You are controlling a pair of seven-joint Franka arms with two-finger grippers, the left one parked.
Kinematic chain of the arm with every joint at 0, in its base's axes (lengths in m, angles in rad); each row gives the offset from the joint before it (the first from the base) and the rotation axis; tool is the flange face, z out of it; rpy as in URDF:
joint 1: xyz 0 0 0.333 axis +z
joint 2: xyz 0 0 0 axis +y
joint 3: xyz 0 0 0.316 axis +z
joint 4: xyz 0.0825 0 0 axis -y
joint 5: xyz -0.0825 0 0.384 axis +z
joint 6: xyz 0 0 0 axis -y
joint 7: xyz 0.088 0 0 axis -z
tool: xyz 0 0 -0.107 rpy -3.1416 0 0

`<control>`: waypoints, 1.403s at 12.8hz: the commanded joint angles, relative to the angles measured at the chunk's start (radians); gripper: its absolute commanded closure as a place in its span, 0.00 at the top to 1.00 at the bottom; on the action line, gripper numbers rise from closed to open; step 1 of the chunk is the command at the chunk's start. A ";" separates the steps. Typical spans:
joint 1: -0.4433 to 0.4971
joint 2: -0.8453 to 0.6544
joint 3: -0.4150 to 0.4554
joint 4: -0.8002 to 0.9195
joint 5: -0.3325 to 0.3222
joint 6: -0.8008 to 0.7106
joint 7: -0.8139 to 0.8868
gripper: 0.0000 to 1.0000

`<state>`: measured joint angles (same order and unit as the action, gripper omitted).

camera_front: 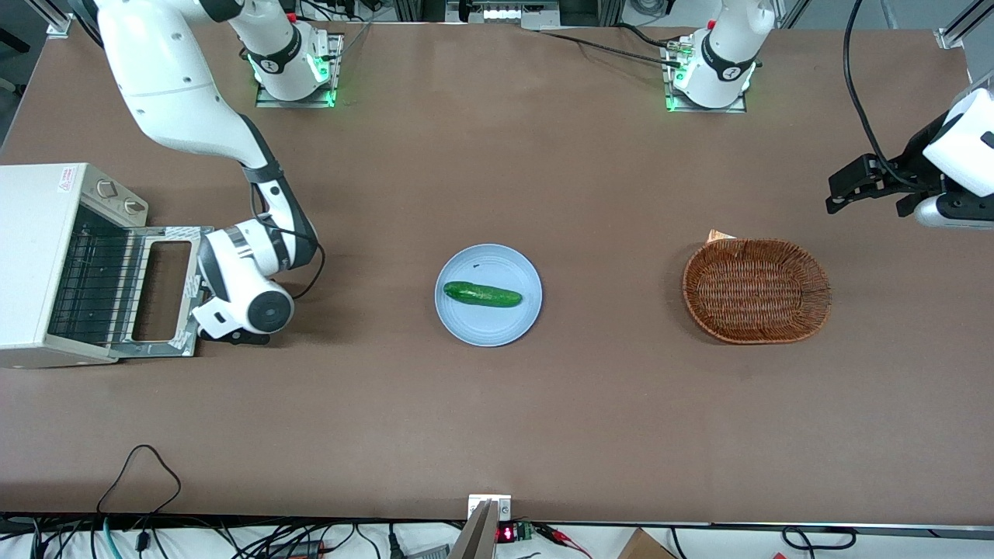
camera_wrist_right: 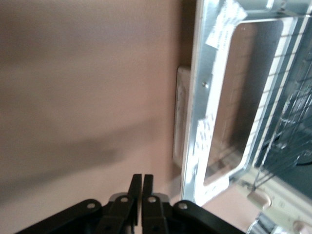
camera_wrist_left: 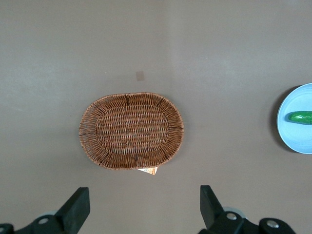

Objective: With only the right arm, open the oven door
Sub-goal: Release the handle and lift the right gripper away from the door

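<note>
The white toaster oven stands at the working arm's end of the table. Its oven door hangs fully open, lying flat and level with the table, and the wire rack inside shows. The right arm's gripper sits low beside the door's free edge, on the side toward the plate. In the right wrist view the gripper is shut with nothing between its fingers. It hovers over bare table, apart from the door frame and the silver bar handle.
A light blue plate with a green cucumber lies mid-table. A brown wicker basket lies toward the parked arm's end and also shows in the left wrist view. A black cable loops by the working wrist.
</note>
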<state>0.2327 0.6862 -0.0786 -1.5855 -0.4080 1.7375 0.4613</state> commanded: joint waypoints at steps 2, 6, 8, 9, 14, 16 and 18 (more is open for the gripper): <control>-0.042 -0.098 0.002 0.091 0.183 -0.111 -0.062 1.00; -0.128 -0.258 -0.003 0.102 0.389 -0.168 -0.155 1.00; -0.170 -0.330 -0.003 0.101 0.451 -0.202 -0.260 1.00; -0.191 -0.374 -0.003 0.101 0.463 -0.214 -0.265 1.00; -0.188 -0.500 0.000 0.105 0.471 -0.280 -0.268 1.00; -0.191 -0.545 0.023 0.099 0.486 -0.212 -0.337 1.00; -0.271 -0.627 0.087 -0.001 0.480 -0.164 -0.351 1.00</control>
<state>0.0368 0.1476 -0.0526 -1.4746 0.0609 1.5229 0.1445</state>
